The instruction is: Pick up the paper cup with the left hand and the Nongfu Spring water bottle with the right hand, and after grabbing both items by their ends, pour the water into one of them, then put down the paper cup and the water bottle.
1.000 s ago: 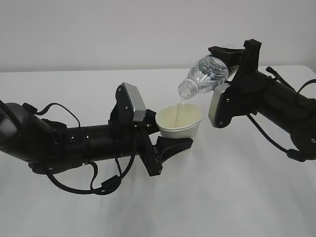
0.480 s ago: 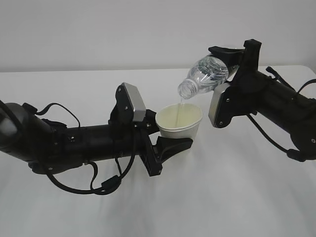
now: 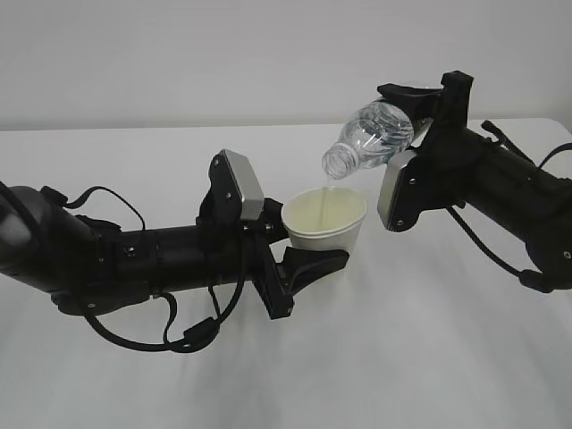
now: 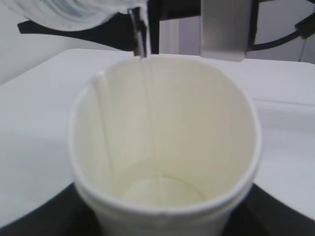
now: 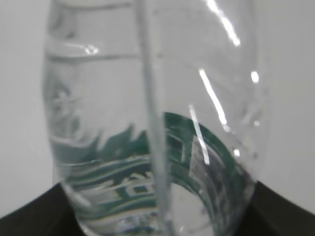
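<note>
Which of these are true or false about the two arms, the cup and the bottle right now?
1. The left claw holds the cup upright. True.
2. The bottle stands upright on the table. False: the right claw holds it tilted in the air, mouth down toward the cup.
3. A thin stream of water runs from the bottle into the cup. True.
4. The cup is full to the brim. False: in the left wrist view only a shallow pool lies at its bottom.
5. The bottle has its cap on. False: its mouth is open.
</note>
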